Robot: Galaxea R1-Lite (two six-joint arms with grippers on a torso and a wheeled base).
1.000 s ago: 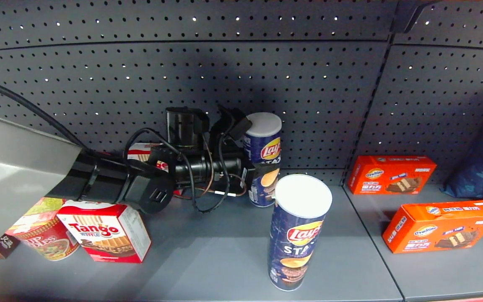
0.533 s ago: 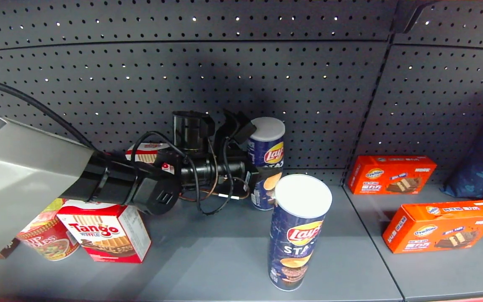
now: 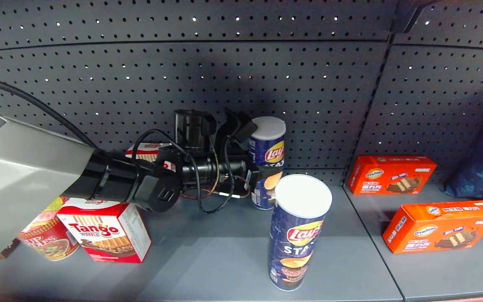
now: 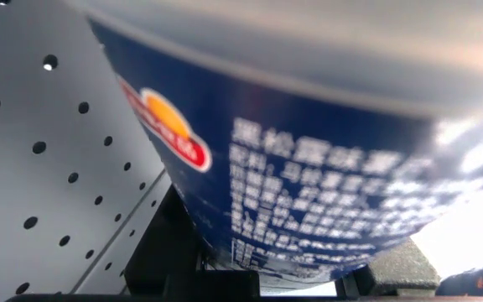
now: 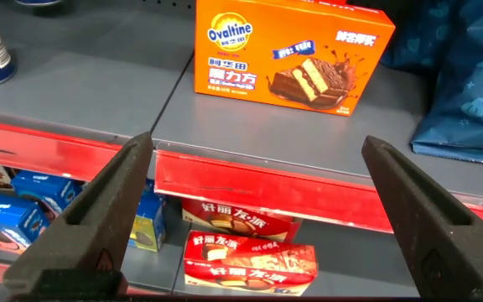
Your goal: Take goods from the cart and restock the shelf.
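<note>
Left gripper: fingers clasped round the rear chip can, which is upright against the pegboard at the back of the shelf. Whether its base bears on the shelf cannot be told.
Right gripper: fingers spread wide, nothing between them, hanging off the shelf's red front edge.
Progress, as judged: the can is brought to its place but not let go. What is left is to release it and draw the arm clear.
Stock on shelf: front chip can, upright, well forward of the rear one; wafer box and noodle cup on the left; two orange boxes on the right.
Containers: both cans capped with white lids, boxes shut, contents unseen.
</note>
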